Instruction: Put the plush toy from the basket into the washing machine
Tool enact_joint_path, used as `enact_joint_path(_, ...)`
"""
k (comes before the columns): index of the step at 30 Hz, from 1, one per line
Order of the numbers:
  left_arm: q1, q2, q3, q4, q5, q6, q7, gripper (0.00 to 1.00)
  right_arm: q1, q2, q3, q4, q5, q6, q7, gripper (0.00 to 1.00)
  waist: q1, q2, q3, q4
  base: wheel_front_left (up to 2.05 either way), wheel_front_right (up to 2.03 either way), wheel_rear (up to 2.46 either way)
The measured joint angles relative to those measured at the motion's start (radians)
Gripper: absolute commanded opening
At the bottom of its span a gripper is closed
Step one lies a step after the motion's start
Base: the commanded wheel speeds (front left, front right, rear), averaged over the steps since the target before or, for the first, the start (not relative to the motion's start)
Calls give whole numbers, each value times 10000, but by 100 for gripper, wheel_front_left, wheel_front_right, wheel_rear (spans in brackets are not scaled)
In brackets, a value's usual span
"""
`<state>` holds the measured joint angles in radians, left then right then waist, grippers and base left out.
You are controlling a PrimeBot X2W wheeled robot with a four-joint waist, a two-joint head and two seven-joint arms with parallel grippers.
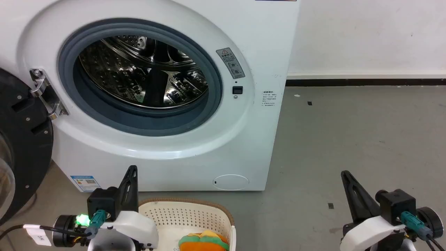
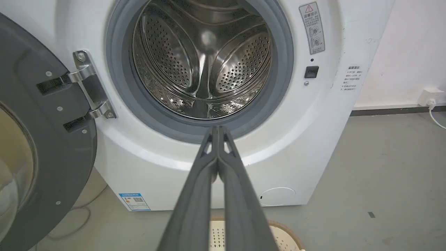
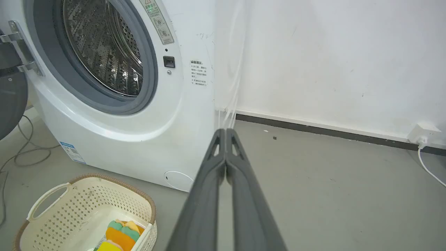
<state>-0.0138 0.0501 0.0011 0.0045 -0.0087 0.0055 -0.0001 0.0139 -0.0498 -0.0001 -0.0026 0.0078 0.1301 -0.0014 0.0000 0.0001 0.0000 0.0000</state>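
Orange and soft, the plush toy (image 3: pixel 120 235) lies in the basket (image 3: pixel 87 202) just in front of the washing machine (image 1: pixel 167 146). Your left tool (image 2: pixel 217 129) and right tool (image 3: pixel 225 131) are both pinched together, empty. Expect it light and squashy; take hold across its head.

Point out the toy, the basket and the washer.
toy (image 3: pixel 121 237): right wrist view, on its orange head.
basket (image 3: pixel 104 197): right wrist view, on the perforated far wall.
washer (image 1: pixel 167 143): head view, on the white front panel.
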Motion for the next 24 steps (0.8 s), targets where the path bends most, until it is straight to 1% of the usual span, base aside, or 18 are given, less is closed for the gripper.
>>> enact_joint_path(24, 0, 0, -2, 0, 0, 0, -2, 0, 0, 0, 2, 0, 0, 0, 0, 0, 0, -1, 0, 0, 0, 0, 0)
